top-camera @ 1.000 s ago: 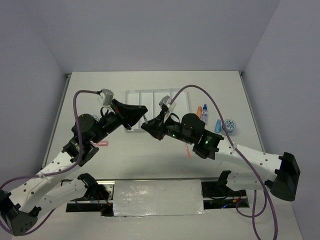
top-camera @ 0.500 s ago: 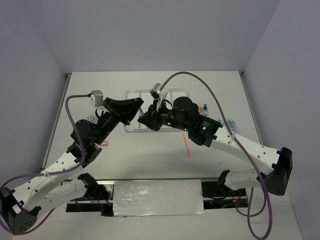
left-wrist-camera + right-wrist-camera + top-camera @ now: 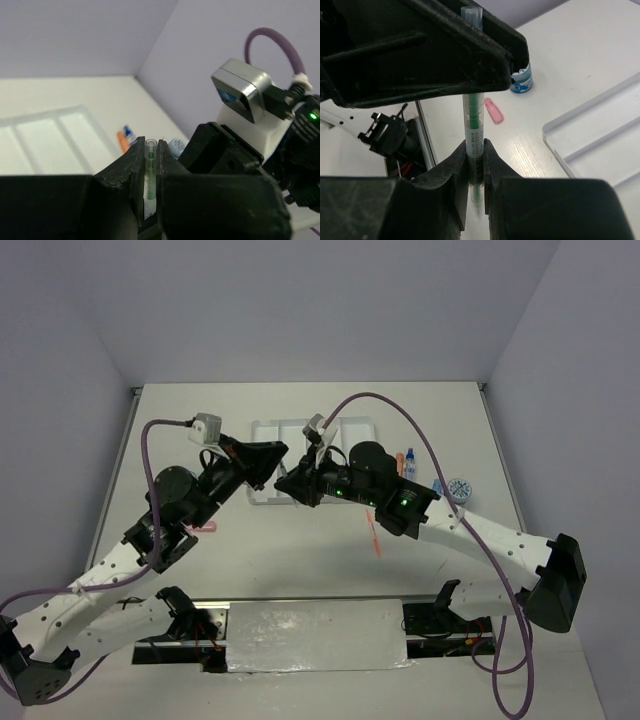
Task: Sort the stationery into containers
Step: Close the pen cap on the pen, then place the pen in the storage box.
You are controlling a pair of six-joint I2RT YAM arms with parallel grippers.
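A thin green pen (image 3: 473,115) in a clear barrel is held by both grippers at once, above the table in front of the white tray (image 3: 263,430). My right gripper (image 3: 475,150) is shut on its lower part. My left gripper (image 3: 150,150) is shut on its upper part (image 3: 149,172), with its fingers (image 3: 445,45) showing in the right wrist view. In the top view the two grippers meet tip to tip, left (image 3: 277,462) and right (image 3: 291,486). An orange pen (image 3: 373,536) lies on the table near the right arm.
A pink capsule (image 3: 205,527) lies by the left arm, with a blue-white roll (image 3: 522,80) near it. Right of the tray are an orange capsule (image 3: 398,465), a blue-capped bottle (image 3: 410,462), a blue capsule (image 3: 437,488) and a second roll (image 3: 459,488).
My right arm has moved only slightly. My left gripper shifted slightly. The two grippers have stayed tip to tip on the pen.
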